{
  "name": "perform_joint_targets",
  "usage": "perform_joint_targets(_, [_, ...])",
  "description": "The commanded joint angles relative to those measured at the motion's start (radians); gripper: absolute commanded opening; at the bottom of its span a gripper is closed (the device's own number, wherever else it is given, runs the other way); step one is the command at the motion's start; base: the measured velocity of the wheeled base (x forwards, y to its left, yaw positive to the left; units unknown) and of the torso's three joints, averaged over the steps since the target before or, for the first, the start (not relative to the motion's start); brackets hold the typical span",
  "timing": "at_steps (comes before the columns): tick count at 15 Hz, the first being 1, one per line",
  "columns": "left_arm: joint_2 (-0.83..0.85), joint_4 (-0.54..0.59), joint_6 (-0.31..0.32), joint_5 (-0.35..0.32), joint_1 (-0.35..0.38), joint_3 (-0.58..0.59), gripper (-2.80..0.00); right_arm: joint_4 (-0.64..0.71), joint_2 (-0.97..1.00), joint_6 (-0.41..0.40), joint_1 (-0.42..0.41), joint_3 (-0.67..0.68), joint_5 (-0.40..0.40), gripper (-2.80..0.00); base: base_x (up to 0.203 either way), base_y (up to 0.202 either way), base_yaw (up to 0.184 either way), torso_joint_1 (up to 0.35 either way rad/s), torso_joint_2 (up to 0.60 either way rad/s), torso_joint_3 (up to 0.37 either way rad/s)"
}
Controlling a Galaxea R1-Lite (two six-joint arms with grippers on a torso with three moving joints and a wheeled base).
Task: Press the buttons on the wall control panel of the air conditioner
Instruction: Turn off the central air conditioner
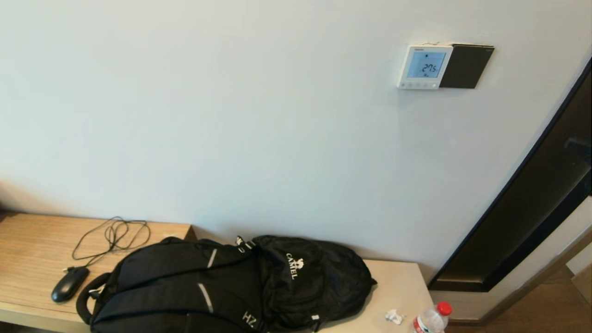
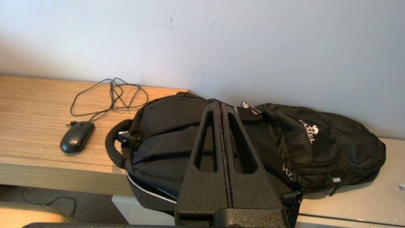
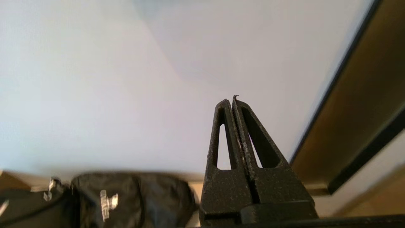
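**Wall panel and two closed claws**

Wall control panel [image 1: 424, 66]: white, mounted high on the wall, touching a dark plate [image 1: 465, 66] on its right. Buttons [image 1: 417, 84]: row along its bottom strip. Left claw [image 2: 221, 107]: fingers pressed together, holding nothing, above a black backpack [image 2: 240, 148] lying on the table [image 1: 32, 249]. Right claw [image 3: 232, 100]: fingers together, empty, pointed at bare wall. Also on the table: mouse [image 1: 69, 283], bottle [image 1: 432, 318].

Wall control panel [image 1: 424, 66] high on wall, backpack [image 1: 222, 289] on desk [image 1: 32, 245] below-left.
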Motion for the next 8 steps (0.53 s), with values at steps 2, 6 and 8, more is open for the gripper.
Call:
perform_joint_targets(2, [0.000,-0.001,-0.001,0.000,0.000,0.000,-2.80,-0.004,0.269,-0.004,0.028,-0.258,-0.046,-2.80,0.000,0.000,0.000,0.000,0.00,0.000])
perform_joint_targets(6, [0.000,-0.001,-0.001,0.000,0.000,0.000,-2.80,-0.002,0.459,-0.027,0.088,-0.489,-0.113,-2.80,0.000,0.000,0.000,0.000,0.00,0.000])
perform_joint_targets(8, [0.000,-0.001,-0.001,0.000,0.000,0.000,-2.80,-0.007,0.546,-0.027,0.113,-0.572,-0.132,-2.80,0.000,0.000,0.000,0.000,0.00,0.000])
